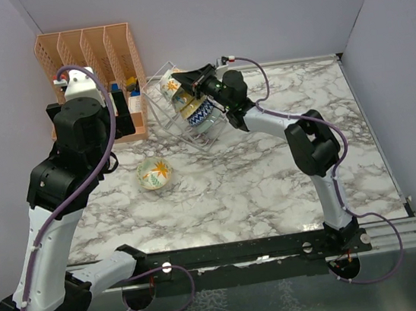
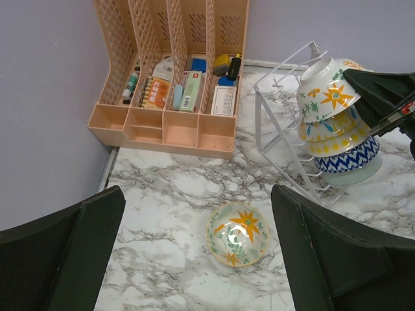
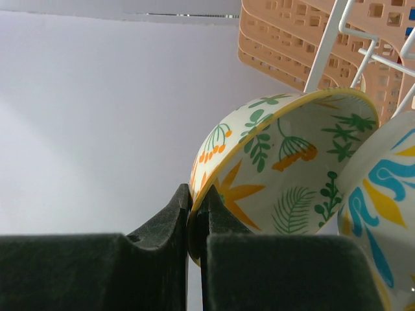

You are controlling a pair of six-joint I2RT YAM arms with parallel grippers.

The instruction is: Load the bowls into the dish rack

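Observation:
The white wire dish rack stands at the back of the table and holds a stack of bowls on edge. My right gripper is shut on the rim of the top one, a cream bowl with orange-green leaves, one finger outside and one inside. Below it sit a yellow-rimmed bowl, a blue-patterned bowl and a teal bowl. A cream flower bowl lies upright on the marble, also in the top view. My left gripper is open and empty, high above that bowl.
An orange slotted organizer with small items stands in the back left corner, just left of the rack. Grey walls close in the back and both sides. The rack's wire crosses in front of the organizer in the right wrist view.

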